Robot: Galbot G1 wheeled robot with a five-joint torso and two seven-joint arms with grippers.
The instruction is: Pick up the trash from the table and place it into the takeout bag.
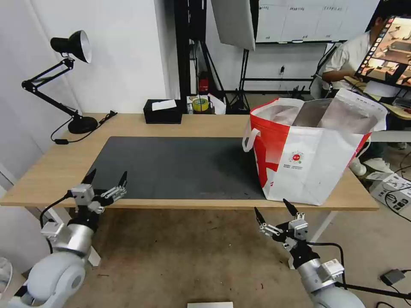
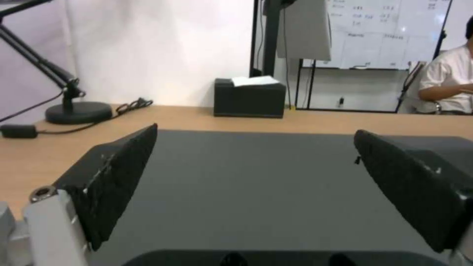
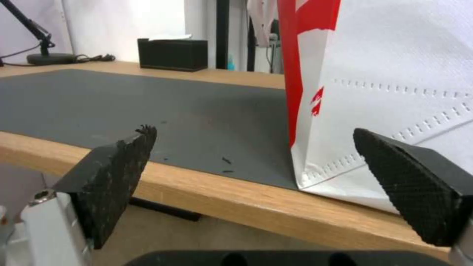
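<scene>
My left gripper (image 1: 107,177) & right gripper (image 1: 274,208) hung wide open, empty, at table's (image 1: 43,171) near edge; mat (image 1: 171,167) bare, takeout bag (image 1: 312,158) at right end; job looked done; nothing left to grab.

Left gripper (image 1: 107,176) raised with fingers spread, right gripper (image 1: 274,208) lower, fingers spread

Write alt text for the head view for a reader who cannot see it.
A white and red takeout bag stands open on the right end of a wood table, partly on a dark mat. Both open hands hover at the near edge: left hand, right hand. A black tissue box and desk lamp sit at the back.
</scene>
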